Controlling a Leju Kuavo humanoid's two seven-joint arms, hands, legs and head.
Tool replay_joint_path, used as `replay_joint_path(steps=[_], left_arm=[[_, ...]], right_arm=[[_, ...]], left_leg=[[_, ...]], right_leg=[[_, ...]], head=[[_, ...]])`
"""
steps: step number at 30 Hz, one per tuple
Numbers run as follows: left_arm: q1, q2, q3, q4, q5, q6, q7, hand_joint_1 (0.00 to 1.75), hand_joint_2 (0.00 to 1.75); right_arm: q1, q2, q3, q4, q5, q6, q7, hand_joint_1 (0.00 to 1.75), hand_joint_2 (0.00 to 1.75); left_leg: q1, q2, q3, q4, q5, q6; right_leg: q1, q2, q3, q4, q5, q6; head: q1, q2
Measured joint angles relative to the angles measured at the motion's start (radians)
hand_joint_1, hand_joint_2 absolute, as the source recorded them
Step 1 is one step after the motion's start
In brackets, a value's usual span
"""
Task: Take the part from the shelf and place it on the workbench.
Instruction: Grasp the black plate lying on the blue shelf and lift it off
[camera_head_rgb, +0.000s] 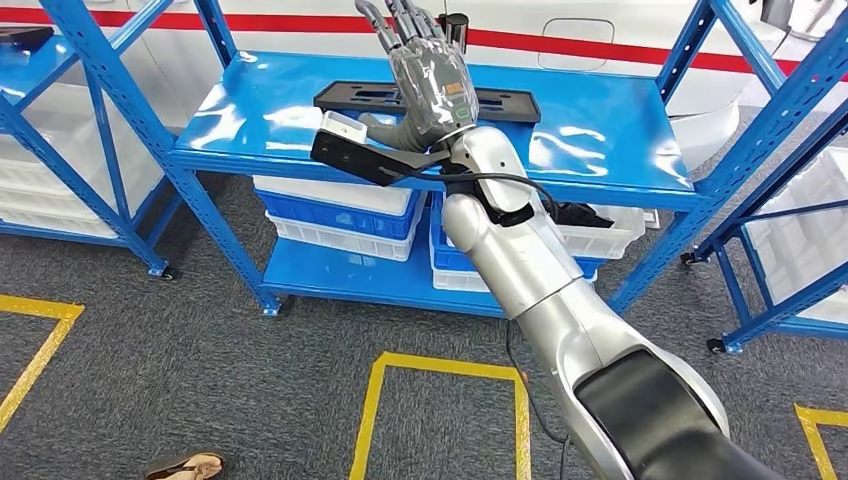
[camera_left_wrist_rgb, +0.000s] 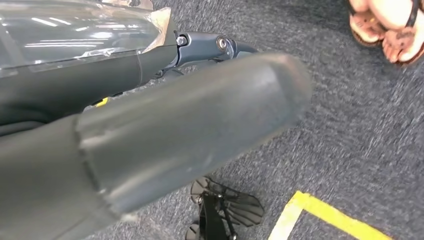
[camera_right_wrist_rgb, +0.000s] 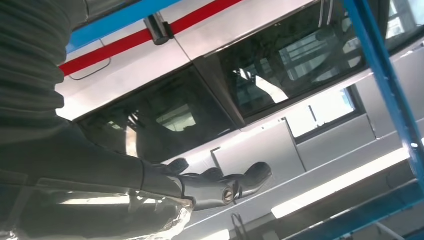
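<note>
A long flat black part (camera_head_rgb: 345, 97) lies on the blue shelf board (camera_head_rgb: 250, 125), near its back. My right hand (camera_head_rgb: 428, 75) is raised in front of the part and above it, covering its middle. The fingers point up and are spread, and they hold nothing. In the right wrist view the same hand (camera_right_wrist_rgb: 220, 187) reaches out with straight fingers, with a white vehicle with a red stripe behind it. My left hand (camera_left_wrist_rgb: 175, 130) hangs low over the grey carpet with nothing in it.
White and blue bins (camera_head_rgb: 340, 215) stand on the shelf's lower board. More blue racks flank it on the left (camera_head_rgb: 60, 130) and right (camera_head_rgb: 790, 180). Yellow floor lines (camera_head_rgb: 440, 370) mark the carpet. A person's sandalled foot (camera_head_rgb: 185, 466) stands near my left side.
</note>
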Motion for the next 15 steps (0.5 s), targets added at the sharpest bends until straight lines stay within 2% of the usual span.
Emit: replay_joint_path(steps=[2,3,4,6,7,8,9,10,11,12,13,15], left_arm=[[-0.001,0.0,-0.001,0.0,-0.005,0.0,0.0,0.0,0.0],[-0.001,0.001,-0.001,0.0,-0.006,0.0,0.0,0.0,0.0],[-0.001,0.001,-0.001,0.0,-0.007,0.0,0.0,0.0,0.0],[0.0,0.001,-0.001,0.0,-0.007,0.0,0.0,0.0,0.0],[0.001,0.002,-0.001,0.0,-0.008,0.0,0.001,0.0,0.0],[0.002,0.002,-0.001,0.001,-0.009,0.0,0.001,0.0,0.0],[0.003,0.002,-0.001,0.001,-0.01,0.0,0.002,0.0,0.0],[0.003,0.003,-0.001,0.001,-0.012,0.0,0.002,0.0,0.0],[0.002,0.003,-0.001,0.001,-0.014,0.0,0.003,0.0,0.0],[0.002,0.004,-0.001,0.001,-0.016,0.0,0.003,0.0,0.0],[0.001,0.004,-0.001,0.002,-0.017,0.001,0.004,0.0,0.0],[0.001,0.004,0.0,0.002,-0.018,0.002,0.006,0.0,0.0]], right_arm=[[0.0,-0.002,-0.002,-0.002,0.0,0.0,0.0,0.0,1.75],[-0.001,-0.002,-0.003,-0.003,0.0,-0.001,0.0,0.0,1.75],[0.0,-0.001,-0.004,-0.004,0.0,-0.001,0.0,0.0,1.75],[0.003,-0.001,-0.004,-0.004,0.0,-0.002,0.0,0.0,1.75],[0.007,-0.002,-0.004,-0.004,0.0,-0.002,0.0,0.0,1.75],[0.01,-0.003,-0.004,-0.004,0.0,-0.002,0.0,0.0,1.75],[0.012,-0.003,-0.004,-0.004,0.0,-0.002,0.0,0.0,1.75],[0.013,-0.004,-0.005,-0.004,0.0,-0.002,0.0,0.0,1.75],[0.013,-0.004,-0.005,-0.004,0.0,-0.003,-0.001,0.0,1.75],[0.012,-0.004,-0.006,-0.004,0.0,-0.004,-0.002,0.0,1.75],[0.011,-0.004,-0.006,-0.004,0.0,-0.005,-0.002,0.0,1.75],[0.011,-0.004,-0.007,-0.004,0.0,-0.007,-0.003,0.0,1.75]], left_leg=[[0.005,0.002,-0.006,0.019,-0.014,-0.011],[0.008,0.004,-0.021,0.052,-0.03,-0.018],[0.011,0.005,-0.049,0.108,-0.052,-0.024],[0.018,0.006,-0.131,0.246,-0.097,-0.035],[0.021,0.006,-0.166,0.29,-0.1,-0.04],[0.024,0.007,-0.182,0.295,-0.083,-0.042],[0.026,0.007,-0.176,0.258,-0.045,-0.043],[0.029,0.008,-0.151,0.189,0.004,-0.043],[0.029,0.01,-0.12,0.117,0.04,-0.041],[0.027,0.01,-0.091,0.057,0.061,-0.036],[0.024,0.011,-0.072,0.023,0.066,-0.03],[0.018,0.011,-0.058,0.005,0.052,-0.013]], right_leg=[[-0.007,0.001,0.012,-0.007,-0.002,-0.012],[-0.011,0.001,0.02,-0.01,-0.004,-0.019],[-0.013,0.001,0.028,-0.012,-0.008,-0.024],[-0.012,0.001,0.04,-0.012,-0.019,-0.03],[-0.012,0.002,0.046,-0.012,-0.025,-0.03],[-0.012,0.003,0.053,-0.012,-0.032,-0.028],[-0.012,0.004,0.063,-0.012,-0.04,-0.026],[-0.012,0.004,0.074,-0.012,-0.048,-0.023],[-0.011,0.005,0.083,-0.013,-0.057,-0.018],[-0.008,0.005,0.09,-0.013,-0.064,-0.012],[-0.006,0.004,0.094,-0.016,-0.07,-0.007],[0.0,0.004,0.101,-0.013,-0.072,0.005]], head=[[-0.001,0.0],[-0.003,0.0],[-0.005,0.0],[-0.007,0.0],[-0.007,0.0],[-0.007,0.0],[-0.007,0.0],[-0.007,0.0],[-0.007,0.0],[-0.007,0.0],[-0.007,0.0],[-0.007,0.0]])
